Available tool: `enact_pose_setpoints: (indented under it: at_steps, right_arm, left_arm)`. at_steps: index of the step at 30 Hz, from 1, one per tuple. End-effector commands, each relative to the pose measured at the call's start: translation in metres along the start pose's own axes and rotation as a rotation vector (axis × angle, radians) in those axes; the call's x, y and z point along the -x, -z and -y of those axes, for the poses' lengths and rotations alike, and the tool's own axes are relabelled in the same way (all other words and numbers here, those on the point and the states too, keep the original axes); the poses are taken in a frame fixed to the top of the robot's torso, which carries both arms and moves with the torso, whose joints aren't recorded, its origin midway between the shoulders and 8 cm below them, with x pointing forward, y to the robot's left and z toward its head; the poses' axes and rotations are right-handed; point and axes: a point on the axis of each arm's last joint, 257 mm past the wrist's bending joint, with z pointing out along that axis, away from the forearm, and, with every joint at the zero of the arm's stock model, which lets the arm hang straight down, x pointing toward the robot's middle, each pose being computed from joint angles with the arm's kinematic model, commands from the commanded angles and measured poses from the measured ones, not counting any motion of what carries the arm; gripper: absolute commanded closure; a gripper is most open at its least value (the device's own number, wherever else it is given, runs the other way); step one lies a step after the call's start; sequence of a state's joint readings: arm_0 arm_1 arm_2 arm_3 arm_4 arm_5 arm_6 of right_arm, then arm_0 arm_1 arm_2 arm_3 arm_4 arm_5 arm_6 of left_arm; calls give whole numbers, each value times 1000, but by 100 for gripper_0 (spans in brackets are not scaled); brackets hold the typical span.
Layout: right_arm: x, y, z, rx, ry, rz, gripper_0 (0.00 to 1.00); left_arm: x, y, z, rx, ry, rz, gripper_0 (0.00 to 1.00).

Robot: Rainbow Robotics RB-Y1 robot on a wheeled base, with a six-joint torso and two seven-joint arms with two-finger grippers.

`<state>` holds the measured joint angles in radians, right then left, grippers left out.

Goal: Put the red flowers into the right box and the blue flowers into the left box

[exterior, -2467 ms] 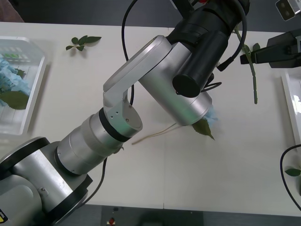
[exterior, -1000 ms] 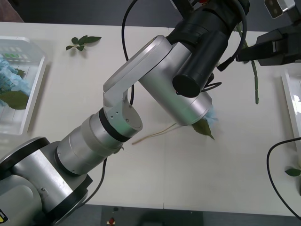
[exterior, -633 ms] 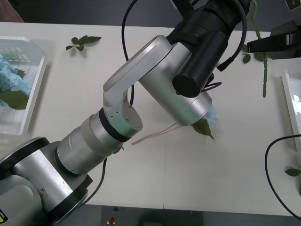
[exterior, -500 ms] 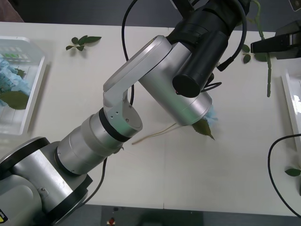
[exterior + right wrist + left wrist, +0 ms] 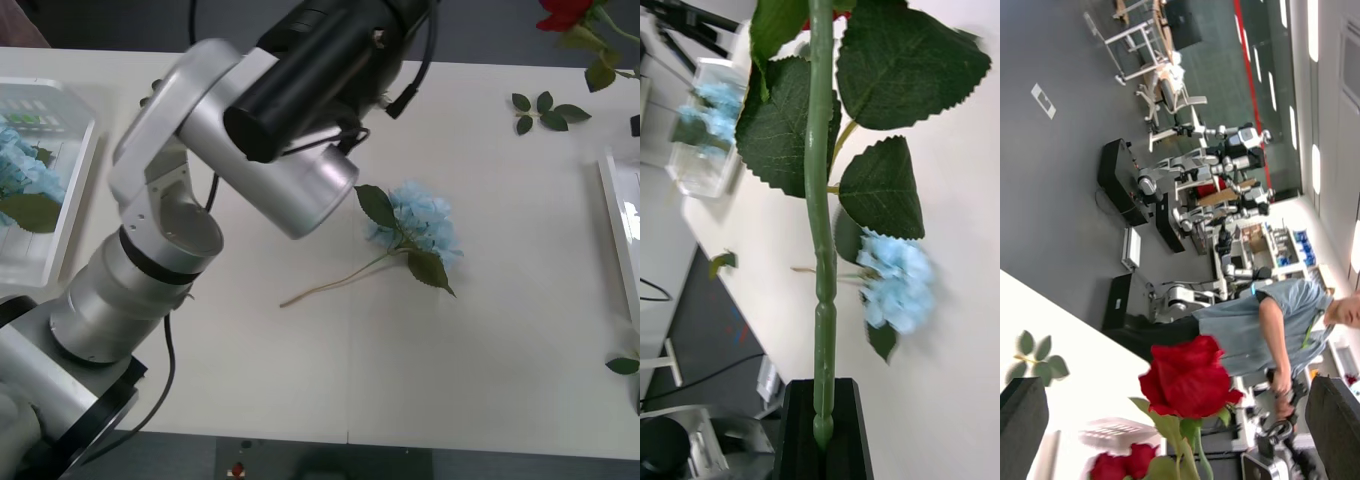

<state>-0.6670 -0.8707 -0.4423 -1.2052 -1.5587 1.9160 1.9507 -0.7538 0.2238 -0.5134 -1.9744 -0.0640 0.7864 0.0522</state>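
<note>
Left arm swung back toward table's left half since earlier frame, uncovering blue hydrangea lying mid-table. Red rose now lifted at far right corner. Leaf sprig near far edge. Left box at left edge holds blue flowers; right box at right edge. Right gripper clamped on rose stem. Left gripper fingers spread, holding nothing.

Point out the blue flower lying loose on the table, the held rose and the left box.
blue flower point(image 5: 422, 222): front view, on the pale-blue cluster.
rose point(image 5: 820, 225): right wrist view, on the green stem above the right gripper point(image 5: 824, 429).
left box point(image 5: 78, 190): front view, on its translucent right rim.
</note>
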Motion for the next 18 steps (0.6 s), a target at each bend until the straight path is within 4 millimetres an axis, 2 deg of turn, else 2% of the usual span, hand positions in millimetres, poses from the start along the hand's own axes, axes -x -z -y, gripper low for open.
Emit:
enact_pose_setpoints:
  at_steps: [1, 5, 10, 18]
  right_arm:
    - [9, 44, 21, -160, -41, 30, 100]
    - [2, 74, 56, -331, -104, 24, 100]
    - [-8, 109, 92, -527, -180, 10, 100]
    - [-31, 146, 136, -752, -296, -10, 100]
  left_arm:
    - [17, 27, -8, -17, -144, -29, 0]
    - [15, 53, -43, 14, -299, -109, 0]
    - [4, 82, -84, 34, -472, -203, 0]
    - [-5, 121, -141, 99, -715, -341, 0]
